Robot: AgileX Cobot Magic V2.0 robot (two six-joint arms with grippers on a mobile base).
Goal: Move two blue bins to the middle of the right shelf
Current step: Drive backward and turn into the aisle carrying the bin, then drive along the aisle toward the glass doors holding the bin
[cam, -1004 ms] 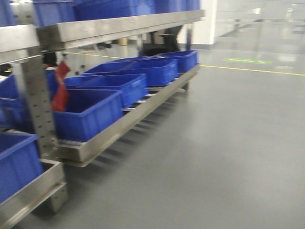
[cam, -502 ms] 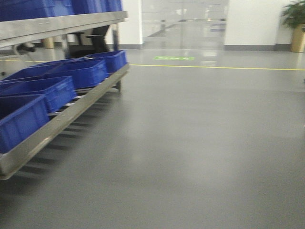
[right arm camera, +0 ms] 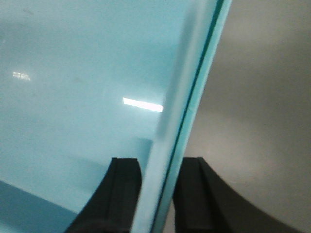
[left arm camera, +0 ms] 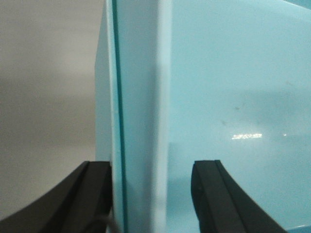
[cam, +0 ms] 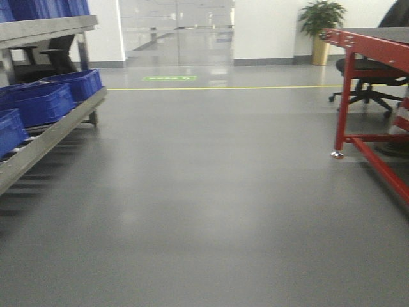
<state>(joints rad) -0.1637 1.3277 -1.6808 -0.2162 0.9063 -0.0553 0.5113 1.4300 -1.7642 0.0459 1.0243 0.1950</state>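
In the left wrist view, my left gripper [left arm camera: 150, 194] straddles the rim of a blue bin [left arm camera: 233, 87], which looks pale cyan here. One finger is outside the wall and one inside. In the right wrist view, my right gripper [right arm camera: 158, 194] is shut tight on the opposite rim of the bin [right arm camera: 73, 73], with grey floor beyond it. Neither gripper nor the held bin shows in the front view. Several other blue bins [cam: 38, 102] sit on the low level of a metal shelf [cam: 57, 131] at the left.
A red metal table frame [cam: 364, 96] stands at the right, with a black office chair [cam: 364, 70] behind it. A potted plant [cam: 321, 25] is by the far wall. A yellow floor line [cam: 223, 87] crosses the grey floor. Glass doors are at the back.
The front view has swung to the right. The shelf with its bins slid to the left edge, and the red table and chair came into view.
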